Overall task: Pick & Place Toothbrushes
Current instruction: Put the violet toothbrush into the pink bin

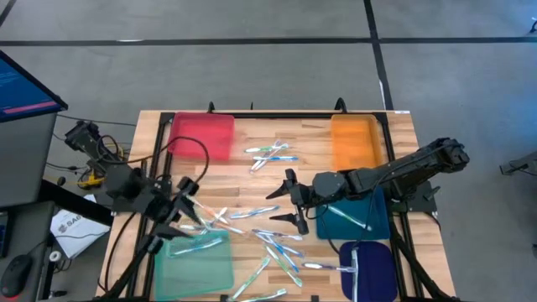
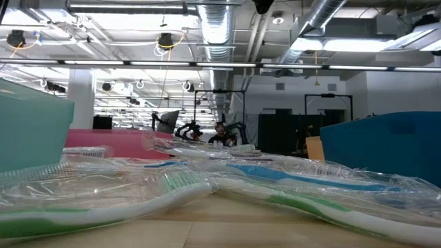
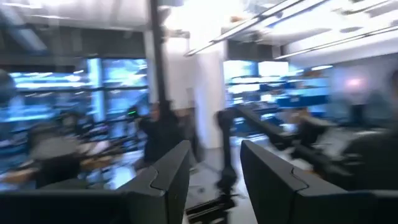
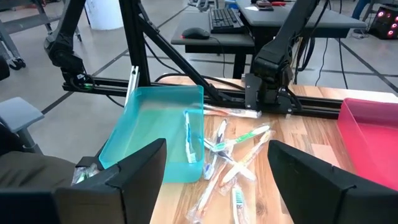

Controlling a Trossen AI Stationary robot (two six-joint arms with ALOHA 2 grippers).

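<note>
Right gripper [image 1: 275,208] poised above the pale wooden slat table [image 1: 319,164], jaws spread wide and gripping nothing. Directly below and just ahead of those jaws, a loose scatter of thin white and clear plastic toothbrushes [image 1: 277,243] with blue, teal and green parts, many in clear wrappers, lying crossed on the wood. Further ahead of the open jaws, a translucent light green rectangular tray [image 4: 158,118] with one toothbrush [image 4: 189,140] lying inside along its wall. Behind the right jaws, toward the arm, a deep teal plastic tray [image 1: 373,222] holding one more brush, and beside it a dark blue tray [image 1: 377,268] with another lying across its edge. Off to one side of the jaws, a small separate cluster of brushes [image 1: 273,153] between a red tray [image 1: 201,134] and an orange tray [image 1: 354,141].

Left gripper [image 1: 191,208] held near the light green tray's far edge, pointed level toward the room, fingers [image 3: 165,180] partly apart, nothing seen between them. Nearest brushes just in front of its jaws on the table.
</note>
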